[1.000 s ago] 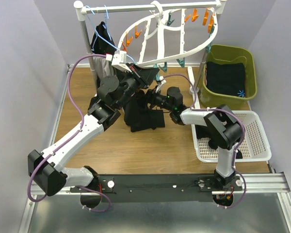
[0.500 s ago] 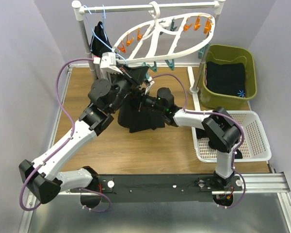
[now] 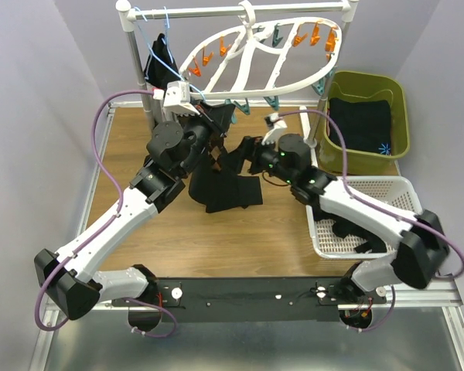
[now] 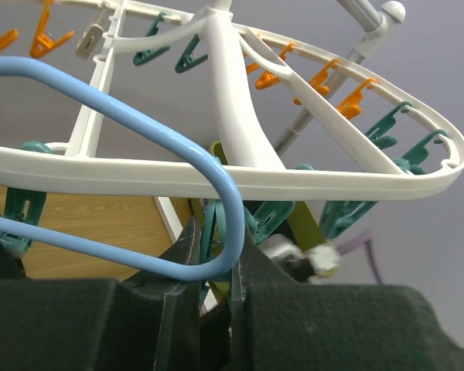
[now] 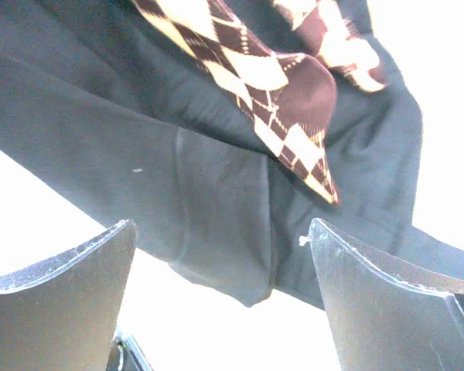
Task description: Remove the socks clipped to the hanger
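The hanger (image 3: 294,77), a white oval frame with orange and teal clips, hangs tilted from the top rail; its rim (image 4: 240,179) crosses the left wrist view. My left gripper (image 3: 209,116) sits under its near-left edge. It (image 4: 216,232) is shut on a teal clip, with the loop of a thin blue clothes hanger (image 4: 139,135) just in front. My right gripper (image 3: 243,151) stands wide open (image 5: 222,224), nothing between its fingers, facing dark cloth (image 5: 178,178) and a brown diamond-patterned sock (image 5: 286,93). More dark socks (image 3: 226,189) lie heaped on the table.
An olive bin (image 3: 371,77) holding dark cloth stands at the back right. A white mesh basket (image 3: 425,232) with dark items sits in front of it. A black garment (image 3: 161,62) hangs on the rail's left end by the upright pole (image 3: 131,69).
My right gripper opened wide and rose, and its elbow swung out to the right. The hanger's near edge shifted a little to the left. My left gripper kept its grip.
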`<state>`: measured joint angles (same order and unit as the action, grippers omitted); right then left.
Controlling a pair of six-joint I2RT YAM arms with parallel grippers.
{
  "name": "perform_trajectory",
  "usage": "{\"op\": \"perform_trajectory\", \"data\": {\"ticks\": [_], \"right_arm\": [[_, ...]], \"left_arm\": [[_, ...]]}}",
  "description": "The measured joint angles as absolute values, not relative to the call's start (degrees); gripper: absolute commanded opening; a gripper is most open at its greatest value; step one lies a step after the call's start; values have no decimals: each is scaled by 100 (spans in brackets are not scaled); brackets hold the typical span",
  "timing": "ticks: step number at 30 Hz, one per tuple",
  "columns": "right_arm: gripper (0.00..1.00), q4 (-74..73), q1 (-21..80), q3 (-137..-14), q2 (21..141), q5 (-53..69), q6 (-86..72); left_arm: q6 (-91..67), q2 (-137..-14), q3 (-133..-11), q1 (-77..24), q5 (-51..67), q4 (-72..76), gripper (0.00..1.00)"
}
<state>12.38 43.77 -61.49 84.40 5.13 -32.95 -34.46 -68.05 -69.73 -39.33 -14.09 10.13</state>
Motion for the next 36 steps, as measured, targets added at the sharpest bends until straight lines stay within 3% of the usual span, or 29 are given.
{"op": "perform_trajectory", "data": {"ticks": [14,24,32,36], "right_arm": [[92,-1133,4377,-5730,5575,-1350,-2906],[76,-1492,4377,-8624,6418,-2576,-1177],[73,-1337,4377,-8794,6713,-2875,23],[62,-987,4329,-8560,6759,-3114,523]], "left_arm": [[-3374,-6862,-6973,-3933,-1402,1070,0],[-3267,-6864,-6976,-3933,-1315,1068,0],[-3232,-6882,-7094,-3933,-1201,1059,0],[-3232,-6893,-7105,-3933,-1160,1059,0]]}}
